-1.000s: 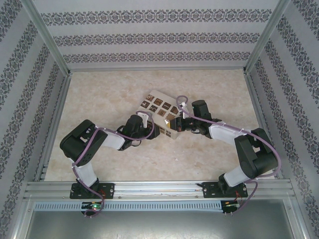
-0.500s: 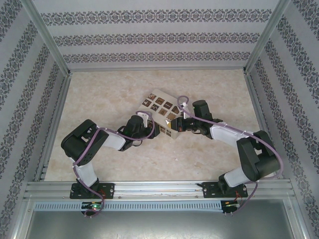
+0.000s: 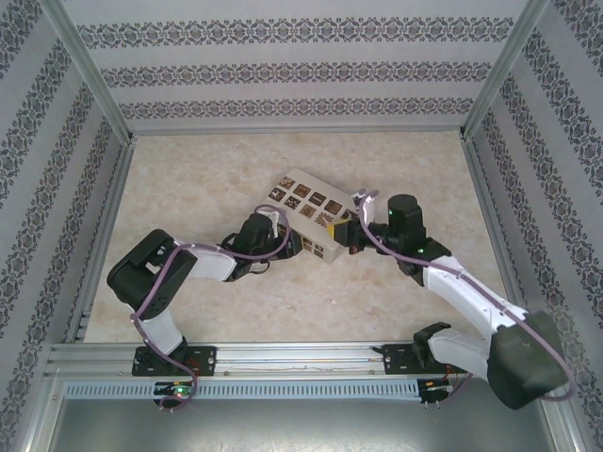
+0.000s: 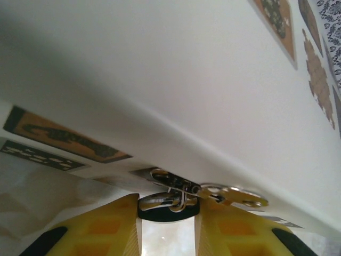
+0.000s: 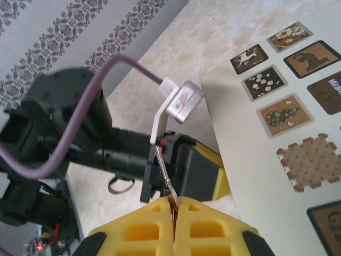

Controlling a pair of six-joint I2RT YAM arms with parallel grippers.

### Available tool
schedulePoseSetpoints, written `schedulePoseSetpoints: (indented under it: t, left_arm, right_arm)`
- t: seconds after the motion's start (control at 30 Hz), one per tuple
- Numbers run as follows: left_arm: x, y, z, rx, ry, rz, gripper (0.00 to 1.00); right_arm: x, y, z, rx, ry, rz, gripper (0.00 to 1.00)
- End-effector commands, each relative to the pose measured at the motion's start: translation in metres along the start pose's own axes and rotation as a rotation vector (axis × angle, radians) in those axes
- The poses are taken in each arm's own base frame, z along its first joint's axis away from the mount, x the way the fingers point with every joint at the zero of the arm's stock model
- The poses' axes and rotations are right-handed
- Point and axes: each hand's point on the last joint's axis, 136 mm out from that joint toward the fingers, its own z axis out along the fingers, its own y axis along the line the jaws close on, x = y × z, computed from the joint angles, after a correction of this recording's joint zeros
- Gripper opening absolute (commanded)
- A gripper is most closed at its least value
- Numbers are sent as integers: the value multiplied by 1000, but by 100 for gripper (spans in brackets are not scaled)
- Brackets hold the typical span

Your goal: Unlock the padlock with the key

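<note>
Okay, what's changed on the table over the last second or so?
The right arm raised its elbow and swung it out rightward toward the near edge; its wrist shifted right. The right gripper stays at the right end of the box, shut on the key. The left gripper stays at the box's near side, closed on the padlock. The box barely moved.
</note>
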Motion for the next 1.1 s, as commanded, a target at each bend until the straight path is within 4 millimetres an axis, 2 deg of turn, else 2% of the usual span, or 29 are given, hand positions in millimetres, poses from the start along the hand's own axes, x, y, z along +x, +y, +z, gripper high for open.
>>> schedulePoseSetpoints:
  t: [0.0,0.2,0.3,0.53,0.8,1.07]
  left_arm:
    - [-11,-35,-5,81,7,-57,27]
    - [-13,-50,-5,122,49,-142,26]
    - [-14,-58,-5,126,83,-167,24]
    - [-18,-69,-3,149,112,-233,23]
    - [-19,-69,-3,141,116,-245,23]
    - [-22,-71,-6,137,108,-235,23]
  right_arm:
    - [34,-3,-3,38,42,-93,0]
    - [78,-1,3,78,82,-190,0]
    - [96,-7,9,104,91,-231,0]
    - [112,-25,24,169,104,-312,0]
    - [105,-47,42,244,81,-317,0]
    - [88,-62,54,301,36,-337,0]
